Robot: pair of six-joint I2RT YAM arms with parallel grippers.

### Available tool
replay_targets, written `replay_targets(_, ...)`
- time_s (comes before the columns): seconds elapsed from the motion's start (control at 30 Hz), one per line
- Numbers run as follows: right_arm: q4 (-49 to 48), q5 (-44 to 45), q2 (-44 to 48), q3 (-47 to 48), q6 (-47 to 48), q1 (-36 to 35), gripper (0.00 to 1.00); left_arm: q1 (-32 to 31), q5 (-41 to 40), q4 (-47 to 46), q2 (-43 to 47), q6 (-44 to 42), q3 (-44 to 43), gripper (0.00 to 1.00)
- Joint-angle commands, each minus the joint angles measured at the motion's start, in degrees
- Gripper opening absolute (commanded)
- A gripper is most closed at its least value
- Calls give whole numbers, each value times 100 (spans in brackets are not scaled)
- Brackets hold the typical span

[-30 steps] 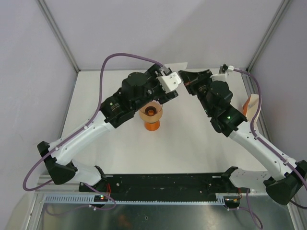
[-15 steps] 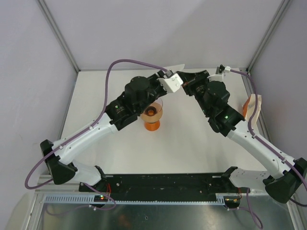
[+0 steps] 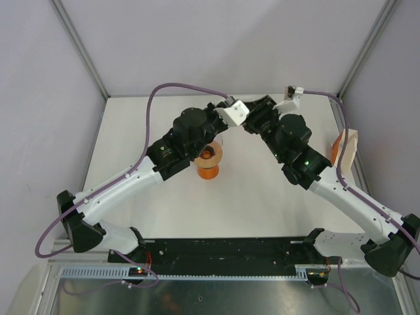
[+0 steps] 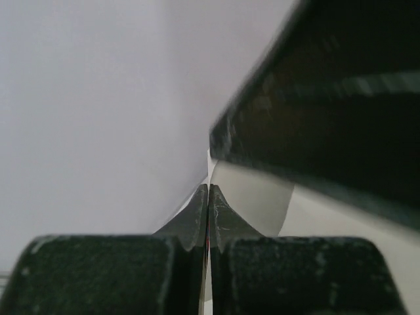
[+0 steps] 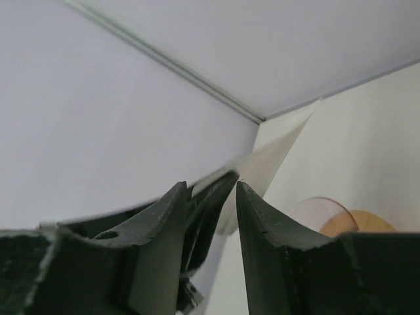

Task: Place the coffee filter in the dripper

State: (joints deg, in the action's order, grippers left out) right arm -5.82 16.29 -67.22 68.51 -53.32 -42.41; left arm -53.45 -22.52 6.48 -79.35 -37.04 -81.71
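The coffee filter, a thin cream paper sheet, is pinched between the fingers of my left gripper, which is shut on its edge. In the right wrist view the coffee filter sticks up past my right gripper, whose jaws stand apart around the paper and the left gripper's dark fingers. From above, both grippers meet in the air at the back, just behind the dripper. The dripper is a clear pinkish funnel on an orange stand; the paper is hidden there by the wrists.
A tan holder with more white paper stands at the table's right edge. The dripper and orange stand show low right in the right wrist view. Grey walls close in behind and on both sides.
My left gripper shut on the filter. My right gripper, shut on the filter before, has opened its jaws. My right wrist shifted slightly left.
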Motion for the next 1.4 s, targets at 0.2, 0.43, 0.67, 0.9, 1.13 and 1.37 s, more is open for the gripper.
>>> replay_targets(0.2, 725, 1196, 409, 175, 1804, -1290, 50, 229, -169, -148, 143, 1207, -130, 0)
replay_targets(0.43, 69, 1405, 513, -177, 1870, -1262, 58, 222, -17, 140, 234, 1448, -122, 0)
replay_targets(0.67, -467, 1455, 272, -189, 1877, -1056, 55, 225, 175, 392, 255, 1668, -236, 0)
replay_targets(0.9, -575, 1381, 77, -189, 1550, -731, 46, 221, 246, 554, 278, 1810, -351, 0)
replay_targets(1.13, -650, 1269, -88, -189, 1437, -627, 47, 221, 291, 609, 265, 1826, -406, 0)
replay_targets(1.37, -770, 1042, -406, -189, 1289, -462, 47, 204, 218, 620, 228, 1785, -441, 0)
